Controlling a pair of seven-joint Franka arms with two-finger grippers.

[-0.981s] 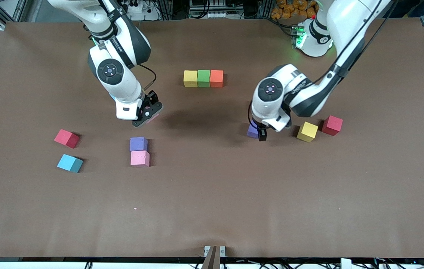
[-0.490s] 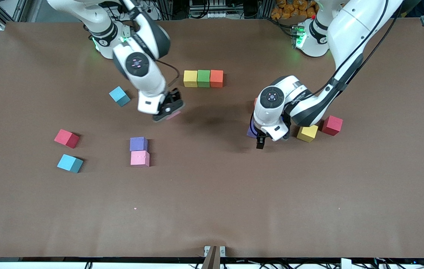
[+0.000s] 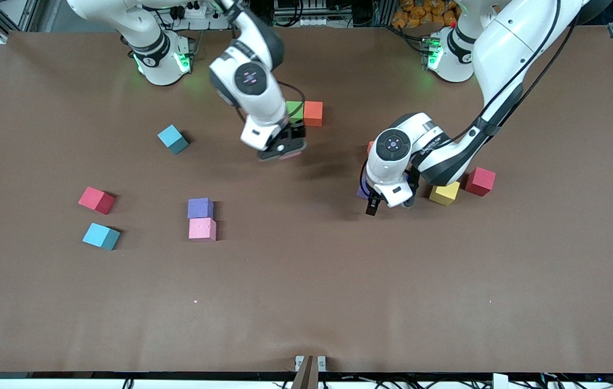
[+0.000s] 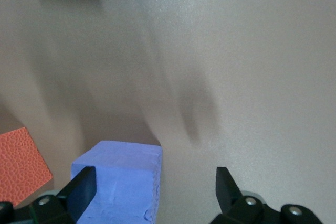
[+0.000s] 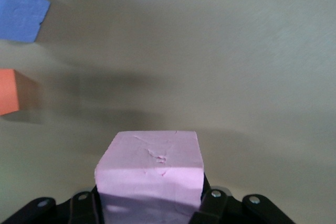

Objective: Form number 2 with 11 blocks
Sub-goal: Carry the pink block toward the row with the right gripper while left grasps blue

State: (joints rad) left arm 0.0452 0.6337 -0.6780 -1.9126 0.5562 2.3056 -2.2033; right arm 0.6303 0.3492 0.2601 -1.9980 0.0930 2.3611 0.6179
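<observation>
A brown table [image 3: 306, 281] carries loose blocks. Green [image 3: 295, 109] and orange [image 3: 313, 113] cubes sit touching, beside the right gripper [image 3: 283, 152]. A purple cube [image 4: 118, 182] lies between the left gripper's [image 3: 374, 207] spread fingers, with yellow [image 3: 444, 193] and red [image 3: 480, 181] cubes near it.

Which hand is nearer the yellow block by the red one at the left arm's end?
Left. The left hand hangs open just beside the yellow block; the right hand, holding a pink block, is over by the green-orange row.
</observation>
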